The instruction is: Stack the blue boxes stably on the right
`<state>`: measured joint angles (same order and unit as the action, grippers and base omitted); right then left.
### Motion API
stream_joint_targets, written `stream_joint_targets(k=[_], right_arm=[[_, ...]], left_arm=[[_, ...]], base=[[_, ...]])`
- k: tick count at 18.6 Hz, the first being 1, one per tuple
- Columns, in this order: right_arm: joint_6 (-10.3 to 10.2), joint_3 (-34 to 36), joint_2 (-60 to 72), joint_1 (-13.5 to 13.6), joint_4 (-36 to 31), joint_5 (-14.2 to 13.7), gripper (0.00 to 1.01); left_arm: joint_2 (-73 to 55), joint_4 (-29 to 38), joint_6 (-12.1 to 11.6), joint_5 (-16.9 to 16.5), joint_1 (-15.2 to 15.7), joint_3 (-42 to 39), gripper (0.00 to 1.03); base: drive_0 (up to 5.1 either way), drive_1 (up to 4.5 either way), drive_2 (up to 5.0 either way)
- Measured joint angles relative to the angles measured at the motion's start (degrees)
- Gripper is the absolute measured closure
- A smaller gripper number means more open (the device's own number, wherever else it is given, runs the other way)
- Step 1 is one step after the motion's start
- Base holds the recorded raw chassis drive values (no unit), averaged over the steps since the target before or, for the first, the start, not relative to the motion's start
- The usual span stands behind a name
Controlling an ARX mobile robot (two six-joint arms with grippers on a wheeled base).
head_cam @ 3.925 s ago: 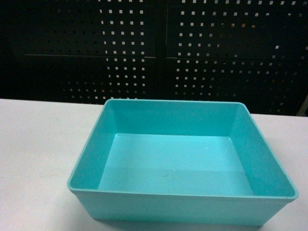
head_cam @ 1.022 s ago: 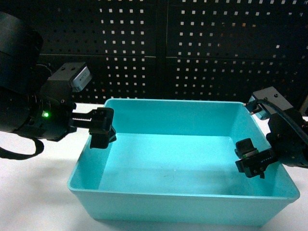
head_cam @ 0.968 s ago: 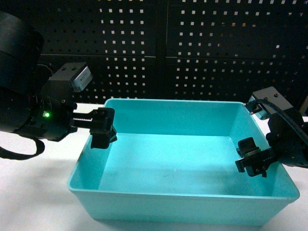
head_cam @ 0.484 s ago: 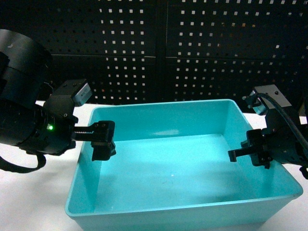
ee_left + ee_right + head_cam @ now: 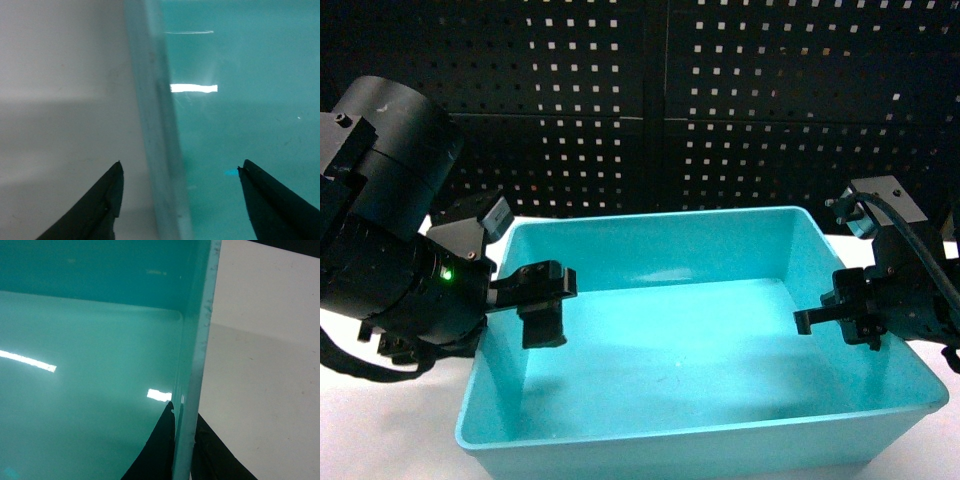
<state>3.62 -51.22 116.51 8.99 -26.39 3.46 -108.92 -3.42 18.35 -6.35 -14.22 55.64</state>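
One of the blue boxes, a light turquoise tub (image 5: pixel 680 350), stands empty on the white table (image 5: pixel 390 430) and fills most of the head view. My left gripper (image 5: pixel 515 300) is open and straddles the tub's left wall (image 5: pixel 160 125), one finger outside over the table and one inside, neither touching it. In the left wrist view the left gripper (image 5: pixel 180 166) shows a wide gap. My right gripper (image 5: pixel 840 310) is shut on the tub's right wall (image 5: pixel 200 330), pinching it between both fingers, as the right gripper (image 5: pixel 184 411) shows in the right wrist view.
A black pegboard wall (image 5: pixel 720 110) stands close behind the table. White tabletop (image 5: pixel 60 100) lies left of the tub and less of it (image 5: pixel 260 365) lies to the right. The tub's front rim (image 5: pixel 700 432) sits near the bottom of the head view.
Over the last second the tub skewed and slid left as the right gripper closed on its right wall. The left gripper has since moved forward along the left wall, still open.
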Motion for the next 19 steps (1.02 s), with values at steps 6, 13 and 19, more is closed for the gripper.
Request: stream_joint_targets(k=[6,13,19], right_arm=[[-0.15,0.44,-0.20,0.37,-0.66,-0.48,0.93],[-0.96,1.38,-1.53,0.87,-3.19,-0.46,0.93],[-0.74,0.37,-5.44,1.20,-3.21,-0.79,0.93]], left_arm=[[0.02,0.39,3.04,2.75,0.33,-0.57,0.85],[0.83,5.42,1.29,4.72,-0.20,-2.03,1.01],[2.64,6.67,-0.85,4.70,0.35,-1.95,1.01]], base=[[0.0,0.00,0.0],[0.0,0.00,0.0],[0.0,0.00,0.0]])
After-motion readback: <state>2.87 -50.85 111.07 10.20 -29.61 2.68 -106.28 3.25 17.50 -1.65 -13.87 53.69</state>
